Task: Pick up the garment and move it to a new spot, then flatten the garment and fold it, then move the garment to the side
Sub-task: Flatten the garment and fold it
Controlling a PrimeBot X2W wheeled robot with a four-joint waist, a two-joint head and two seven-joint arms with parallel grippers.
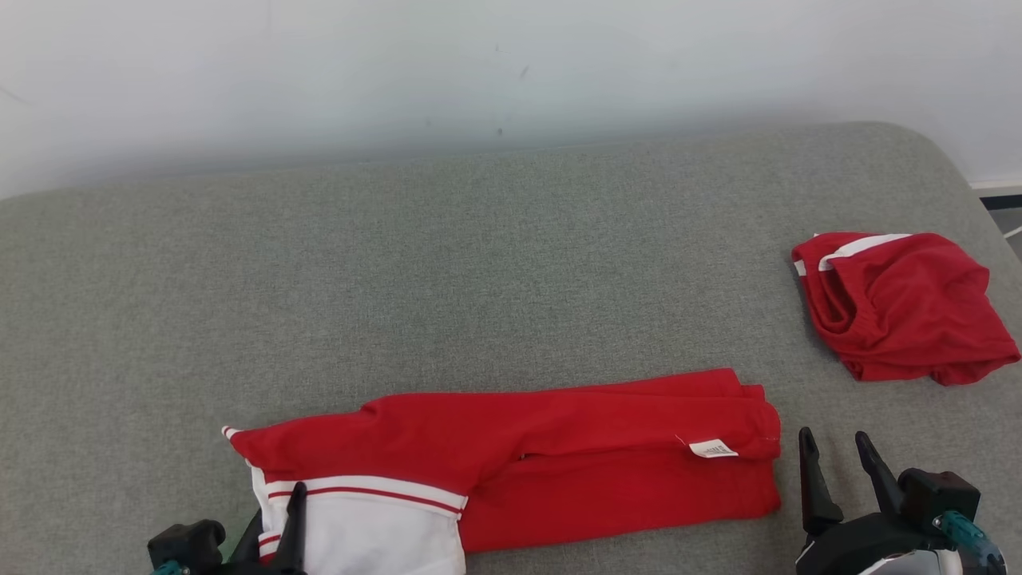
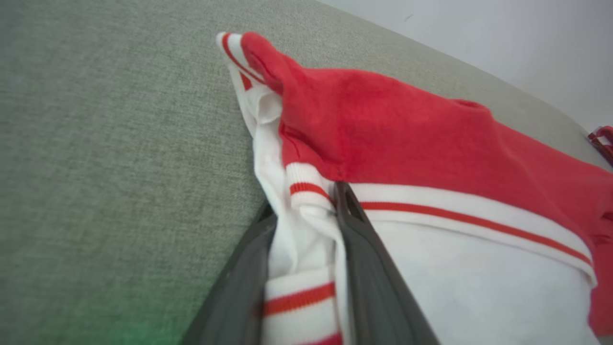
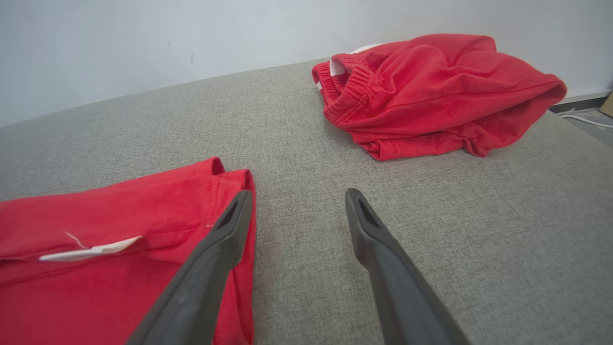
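The garment (image 1: 559, 431), red with a white, red-striped part at its left end, lies folded in a long band near the front edge of the grey cushion (image 1: 511, 263). My left gripper (image 1: 278, 519) is at that left end. In the left wrist view its two fingers (image 2: 364, 249) press a bunched white striped fold of the garment (image 2: 407, 124) between them. My right gripper (image 1: 834, 438) stands open just right of the garment's right end, above bare cushion. In the right wrist view its left finger (image 3: 225, 239) overlaps the red hem (image 3: 119, 211) and nothing is between the fingers.
A second red piece of clothing (image 1: 902, 307) with a white band lies crumpled at the right of the cushion, beyond my right gripper (image 3: 299, 194). A pale wall (image 1: 479, 64) runs along the back. The cushion's rounded right edge drops to the floor (image 1: 1008, 216).
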